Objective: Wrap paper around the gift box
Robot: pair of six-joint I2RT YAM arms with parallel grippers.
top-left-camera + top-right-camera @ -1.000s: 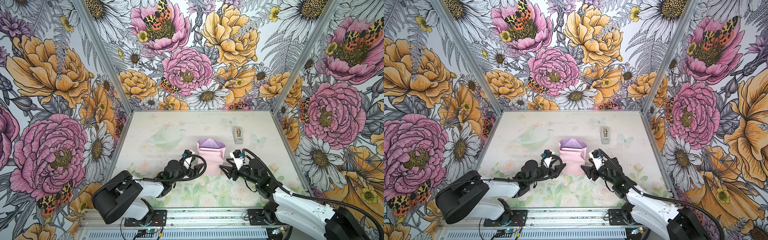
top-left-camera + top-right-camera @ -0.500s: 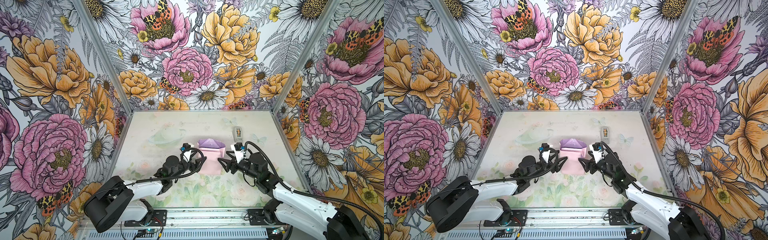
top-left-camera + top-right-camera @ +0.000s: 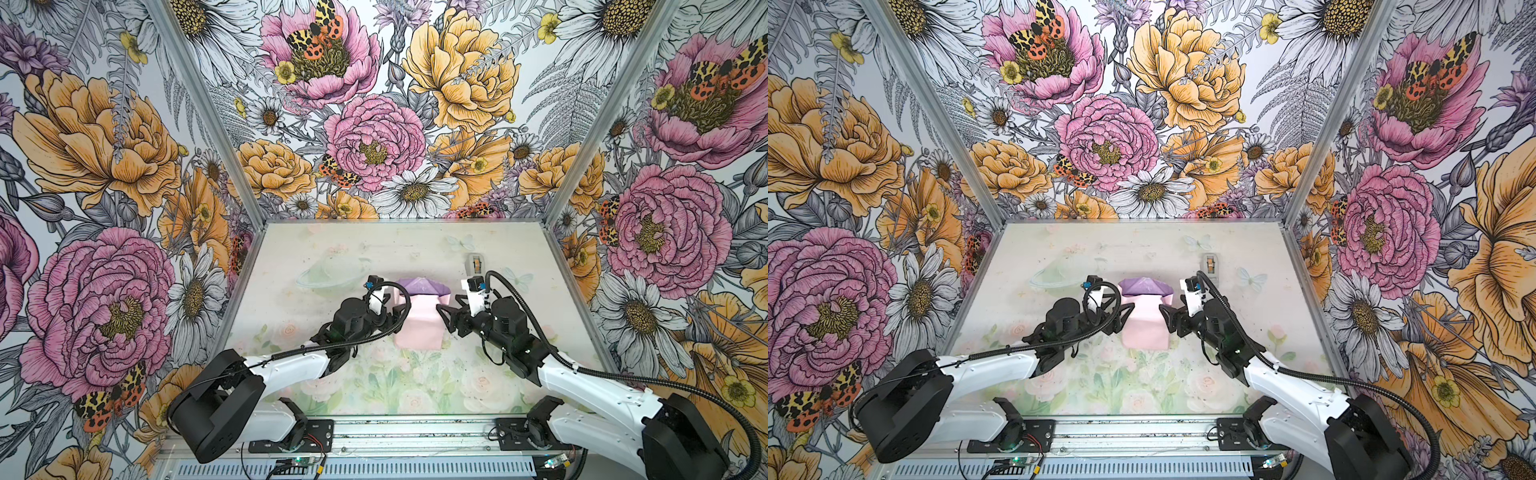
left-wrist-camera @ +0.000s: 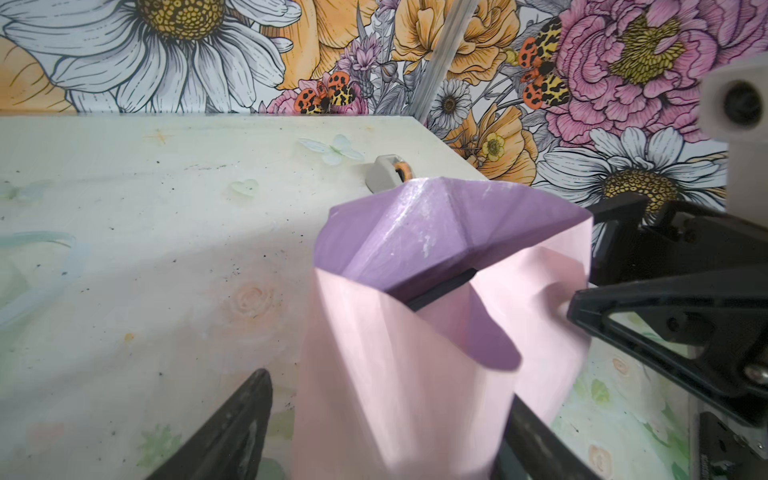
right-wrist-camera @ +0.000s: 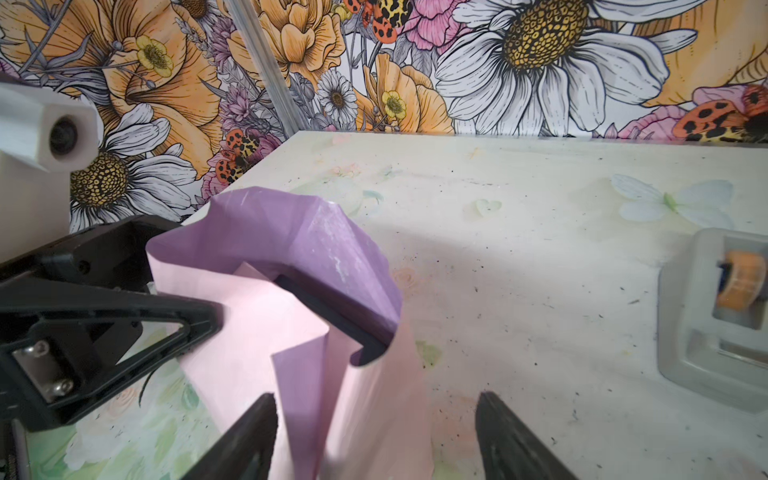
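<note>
The paper (image 3: 417, 328) (image 3: 1144, 330) lies mid-table, folded over the gift box, pale pink face up, with a lilac flap standing at its far end. Only a dark edge of the gift box (image 4: 440, 291) (image 5: 332, 320) shows under the flap. My left gripper (image 3: 401, 311) (image 3: 1127, 311) (image 4: 388, 395) is open at the parcel's left side, a pink fold between its fingers, with a gap at one finger. From the other side my right gripper (image 3: 442, 318) (image 3: 1165, 316) (image 5: 374, 399) stands open too, straddling the parcel's near corner without clamping it.
A small grey tape dispenser (image 3: 476, 264) (image 3: 1210, 262) (image 5: 723, 316) stands behind the right gripper, toward the back right. Floral walls close in the table (image 3: 374, 249) on three sides. A metal rail runs along the front edge.
Both arms have reached farther from the front edge and risen a little at the parcel's two sides. The paper has kept its place.
</note>
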